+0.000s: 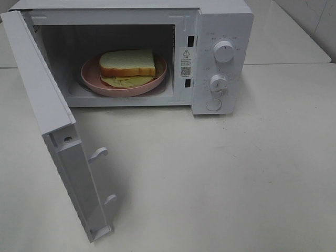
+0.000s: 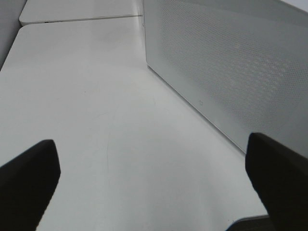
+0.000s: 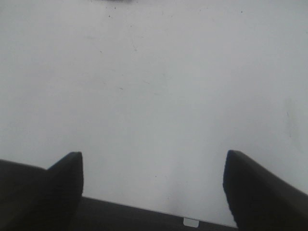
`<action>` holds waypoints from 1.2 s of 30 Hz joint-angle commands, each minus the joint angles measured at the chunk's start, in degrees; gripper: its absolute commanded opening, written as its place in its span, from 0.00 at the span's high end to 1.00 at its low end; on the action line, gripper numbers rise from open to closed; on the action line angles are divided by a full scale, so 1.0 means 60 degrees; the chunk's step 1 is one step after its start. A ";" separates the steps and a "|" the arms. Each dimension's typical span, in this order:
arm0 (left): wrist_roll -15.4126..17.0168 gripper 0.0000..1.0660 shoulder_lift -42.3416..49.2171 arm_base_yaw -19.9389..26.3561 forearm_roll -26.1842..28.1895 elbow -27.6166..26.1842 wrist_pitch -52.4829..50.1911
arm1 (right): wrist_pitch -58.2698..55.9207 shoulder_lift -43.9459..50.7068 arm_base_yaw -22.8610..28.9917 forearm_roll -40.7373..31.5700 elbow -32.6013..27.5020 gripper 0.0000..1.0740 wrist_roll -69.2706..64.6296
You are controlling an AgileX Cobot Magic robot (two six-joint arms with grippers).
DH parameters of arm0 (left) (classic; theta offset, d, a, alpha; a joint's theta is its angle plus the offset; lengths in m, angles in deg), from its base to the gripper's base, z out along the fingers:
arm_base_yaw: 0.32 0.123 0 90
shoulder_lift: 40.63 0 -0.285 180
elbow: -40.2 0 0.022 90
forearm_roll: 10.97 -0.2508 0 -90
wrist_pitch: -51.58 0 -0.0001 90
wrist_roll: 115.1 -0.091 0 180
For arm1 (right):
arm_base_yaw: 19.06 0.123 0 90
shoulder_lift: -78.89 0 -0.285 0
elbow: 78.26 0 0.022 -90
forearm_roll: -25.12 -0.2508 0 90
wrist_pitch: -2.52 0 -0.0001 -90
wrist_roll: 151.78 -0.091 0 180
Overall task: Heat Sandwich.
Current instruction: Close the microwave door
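The left fingers [image 2: 29, 185] are spread wide with nothing between them, hanging over the white tabletop [image 2: 96, 96] just beside the perforated face of the microwave door [image 2: 231, 62]. The right fingers [image 3: 65, 185] are also spread and empty above bare tabletop. Inside the white microwave [image 1: 223, 31], whose door stands swung wide open, the sandwich [image 1: 127, 63] lies on a round pink plate [image 1: 92, 76] in the cavity.

The left gripper [image 2: 150, 144] holds its two black fingers [image 2: 29, 185] wide apart over the white worktop [image 2: 86, 96]. A white door [image 2: 231, 62] with tiny dots stands near.
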 commanded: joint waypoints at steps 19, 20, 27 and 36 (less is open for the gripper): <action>-0.0010 0.03 0.0258 0.0010 -0.0019 0.0019 -0.0134 | 0.0267 0.2531 -0.1461 -0.0315 -0.0115 0.29 0.0334; -0.0019 0.03 0.0258 0.0010 -0.0019 0.0019 -0.0134 | 0.0267 0.2531 -0.1557 -0.0315 -0.0115 0.29 0.0315; -0.0010 0.03 0.0258 0.0010 -0.0019 0.0019 -0.0134 | 0.0267 0.2531 -0.1776 -0.0315 -0.0115 0.29 0.0325; -0.0010 0.03 0.0258 0.0010 -0.0019 0.0019 -0.0134 | 0.0267 0.2531 -0.1776 -0.0315 -0.0115 0.29 0.0315</action>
